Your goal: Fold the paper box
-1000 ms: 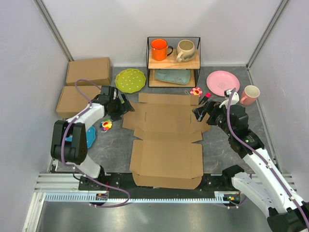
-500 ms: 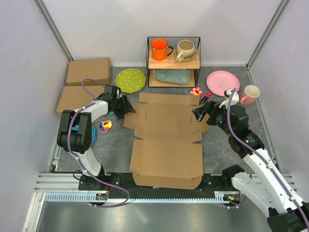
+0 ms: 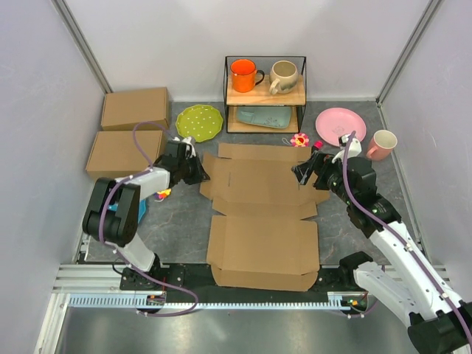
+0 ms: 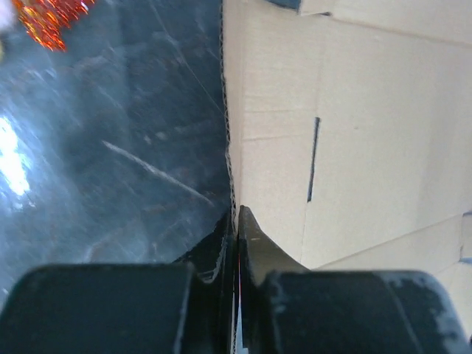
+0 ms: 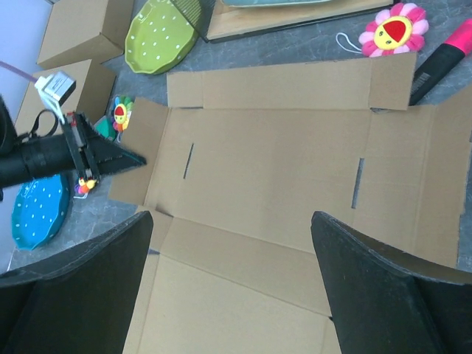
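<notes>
The paper box point(image 3: 262, 214) lies flat as a die-cut brown cardboard sheet in the middle of the table, flaps spread; it also shows in the left wrist view point(image 4: 354, 110) and the right wrist view point(image 5: 273, 162). My left gripper point(image 3: 200, 171) is at the sheet's far left side flap, shut on that flap's edge, with the cardboard pinched between its jaws point(image 4: 237, 217); the right wrist view also catches this gripper point(image 5: 110, 158). My right gripper point(image 3: 304, 171) hangs open above the sheet's right side, its fingers wide apart point(image 5: 232, 221) with nothing between them.
Two ready-made cardboard boxes point(image 3: 135, 108) point(image 3: 118, 151) sit at the far left. A green plate point(image 3: 199, 122), a wire rack point(image 3: 264, 94) with mugs, a pink plate point(image 3: 340, 126), a pink mug point(image 3: 381, 144) and a flower toy point(image 3: 299, 139) line the back. A blue plate point(image 3: 136, 206) lies by the left arm.
My left gripper slid right onto the sheet's left flap and shut on its edge. The sheet shifted a little to the right. The right gripper stayed open and nearly still.
</notes>
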Motion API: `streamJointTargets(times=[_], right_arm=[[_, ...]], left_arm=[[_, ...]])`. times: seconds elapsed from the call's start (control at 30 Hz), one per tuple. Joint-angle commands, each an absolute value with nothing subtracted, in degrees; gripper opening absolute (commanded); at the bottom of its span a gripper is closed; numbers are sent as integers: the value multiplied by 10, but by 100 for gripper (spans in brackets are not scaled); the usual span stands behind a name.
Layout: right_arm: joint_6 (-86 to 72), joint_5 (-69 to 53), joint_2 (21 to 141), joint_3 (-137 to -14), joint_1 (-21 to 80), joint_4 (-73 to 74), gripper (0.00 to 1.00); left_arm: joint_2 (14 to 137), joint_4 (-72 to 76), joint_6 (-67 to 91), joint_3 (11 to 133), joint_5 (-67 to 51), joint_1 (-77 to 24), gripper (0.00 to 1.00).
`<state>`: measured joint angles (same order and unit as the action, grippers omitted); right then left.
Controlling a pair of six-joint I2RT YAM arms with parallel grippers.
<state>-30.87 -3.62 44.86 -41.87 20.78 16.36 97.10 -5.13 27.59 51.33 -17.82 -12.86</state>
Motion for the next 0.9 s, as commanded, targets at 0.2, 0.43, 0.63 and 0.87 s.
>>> streamJointTargets(times=[0.2, 0.43, 0.63, 0.87], right_arm=[[-272, -49, 487, -472, 239, 144, 94], [-255, -25, 479, -472, 253, 150, 94], [-251, -30, 490, -505, 256, 167, 94], [-229, -6, 477, -521, 258, 193, 95]], left_arm=[[804, 272, 259, 278, -10, -242, 2], [701, 380, 211, 178, 88, -301, 2], [687, 355, 159, 217, 125, -310, 2], [705, 260, 18, 308, 70, -304, 2]])
